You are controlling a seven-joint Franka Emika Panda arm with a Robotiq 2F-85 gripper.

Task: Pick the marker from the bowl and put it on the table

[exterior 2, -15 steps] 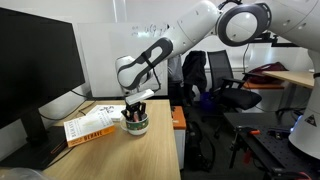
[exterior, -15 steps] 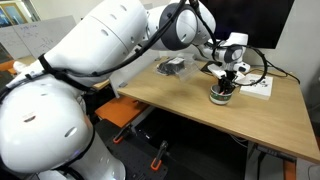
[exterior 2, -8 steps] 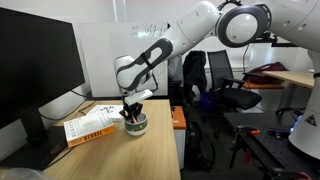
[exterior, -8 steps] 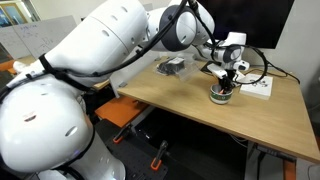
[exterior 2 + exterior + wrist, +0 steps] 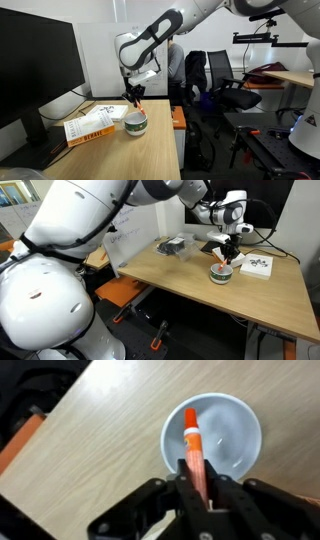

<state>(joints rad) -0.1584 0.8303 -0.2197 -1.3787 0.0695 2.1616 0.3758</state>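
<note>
My gripper [image 5: 196,488] is shut on the red-orange marker [image 5: 192,445] and holds it above the bowl [image 5: 235,445], clear of its rim. In the wrist view the marker points out from the jaws over the bowl's pale inside. In both exterior views the gripper [image 5: 231,252] [image 5: 134,97] hangs a short way above the bowl [image 5: 221,276] [image 5: 136,123], which sits on the tan table [image 5: 180,280] [image 5: 120,155]. The marker shows as a small reddish tip at the jaws [image 5: 136,104].
A white book [image 5: 92,125] [image 5: 256,266] lies beside the bowl. A dark monitor [image 5: 35,70] stands at the table's back. A grey object [image 5: 172,247] lies on the table's far corner. Office chairs [image 5: 210,85] stand past the table edge.
The gripper has risen out of the bowl with the marker held in its jaws; the arm has swung upward. The bowl has stayed in place.
</note>
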